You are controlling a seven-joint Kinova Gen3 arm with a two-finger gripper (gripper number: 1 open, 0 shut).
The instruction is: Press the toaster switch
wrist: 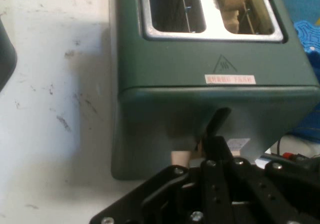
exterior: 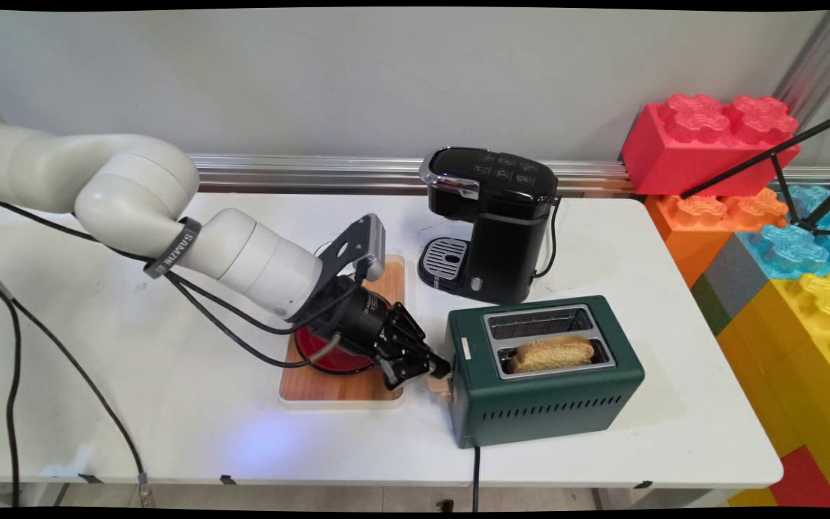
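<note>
The black two-finger gripper (exterior: 438, 373) was seen low over the white table (exterior: 134, 346), pressed against the left end face of the dark green two-slot toaster (exterior: 545, 375). Its tip was set on the toaster's pale wooden lever knob (exterior: 442, 387), which stood low on that end face, near the table top. In the hand view the knob (wrist: 181, 157) was glimpsed just above the black linkage, beside the vertical lever slot (wrist: 218, 120), with the gripper (wrist: 207, 146) directly against the toaster (wrist: 165, 84) wall. Whether the fingers were clenched on the knob or merely resting on it could not be told, as the linkage hid them.

A browned slice of toast (exterior: 554, 352) was seen standing in the nearer slot of the toaster, its top edge showing above the metal rim; the farther slot (exterior: 536, 321) showed only its wire guide. A black power cord (exterior: 475, 476) was seen dropping from the toaster's near side over the table edge.

Just left of the toaster, a light wooden board with a white rim (exterior: 346, 389) lay on the table, and a red round plate (exterior: 336, 357) rested on it, partly covered by the wrist. Behind the toaster, near the table's far edge, a black single-serve coffee machine (exterior: 491, 223) stood upright. Large coloured toy building blocks (exterior: 746, 187) were stacked beyond the table's right end.
</note>
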